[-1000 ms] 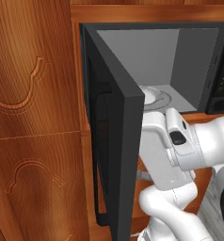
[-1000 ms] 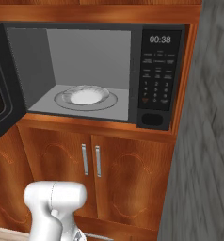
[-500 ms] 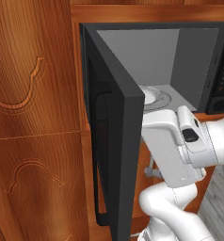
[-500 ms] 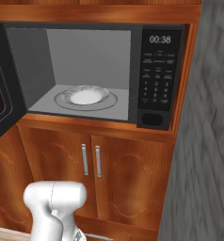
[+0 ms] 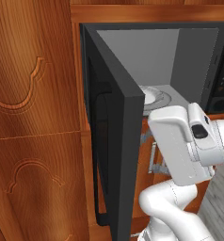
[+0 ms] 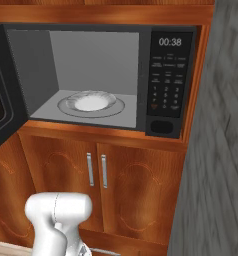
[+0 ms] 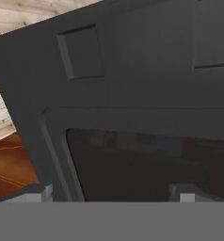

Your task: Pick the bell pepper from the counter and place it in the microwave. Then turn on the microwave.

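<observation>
- The microwave (image 6: pixel 106 80) stands open, and on its grey floor lies the glass turntable (image 6: pixel 91 103). I see nothing red on it, so I judge the pepper is not inside yet; where the pepper is, I cannot tell.
- The door (image 5: pixel 116 141) swings out to the left of the cavity. In the hand view its inner face (image 7: pixel 132 108) is very close in front of the camera.
- The gripper (image 7: pixel 111 194) shows as two pale fingertips (image 7: pixel 36 194) at the bottom of the hand view, well apart, so I read it as wide open, with nothing between them.
- I judge the step in hand is moving away from the door, which already stands open.
- To do it well, I keep the gripper clear of the door as I back away from it.
- I move slowly, so the arm does not hit the cabinet (image 6: pixel 103 175) under the microwave.
</observation>
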Controlling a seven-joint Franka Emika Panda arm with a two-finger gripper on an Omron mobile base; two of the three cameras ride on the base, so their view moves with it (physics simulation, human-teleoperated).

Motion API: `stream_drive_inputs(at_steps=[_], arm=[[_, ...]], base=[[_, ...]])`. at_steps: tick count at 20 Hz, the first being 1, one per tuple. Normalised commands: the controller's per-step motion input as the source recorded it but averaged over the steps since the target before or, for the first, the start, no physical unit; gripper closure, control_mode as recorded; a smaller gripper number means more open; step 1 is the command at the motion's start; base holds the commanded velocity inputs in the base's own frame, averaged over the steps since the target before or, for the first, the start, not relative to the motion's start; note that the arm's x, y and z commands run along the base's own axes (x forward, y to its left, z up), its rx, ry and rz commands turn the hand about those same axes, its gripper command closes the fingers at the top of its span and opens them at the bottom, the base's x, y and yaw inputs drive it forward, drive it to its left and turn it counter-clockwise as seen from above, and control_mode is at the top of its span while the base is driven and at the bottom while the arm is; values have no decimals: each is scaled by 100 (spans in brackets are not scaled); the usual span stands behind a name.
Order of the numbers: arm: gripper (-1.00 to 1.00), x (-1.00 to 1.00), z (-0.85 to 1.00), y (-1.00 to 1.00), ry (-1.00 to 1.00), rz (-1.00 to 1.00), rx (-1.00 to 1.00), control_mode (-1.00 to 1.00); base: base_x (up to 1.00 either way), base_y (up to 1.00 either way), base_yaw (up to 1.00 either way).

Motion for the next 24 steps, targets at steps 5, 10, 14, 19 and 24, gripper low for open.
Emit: stream_drive_inputs(at_steps=[5, 10, 14, 19, 24], arm=[[-100, 0, 0, -30, 0, -9, 2, -100], [-100, 0, 0, -35, 0, -8, 3, -100], [-100, 0, 0, -32, 0, -7, 4, -100], [-100, 0, 0, -24, 0, -8, 5, -100], [-100, 0, 0, -13, 0, -11, 5, -100]], base=[[0, 0, 0], [0, 0, 0], [0, 0, 0], [0, 0, 0], [0, 0, 0]])
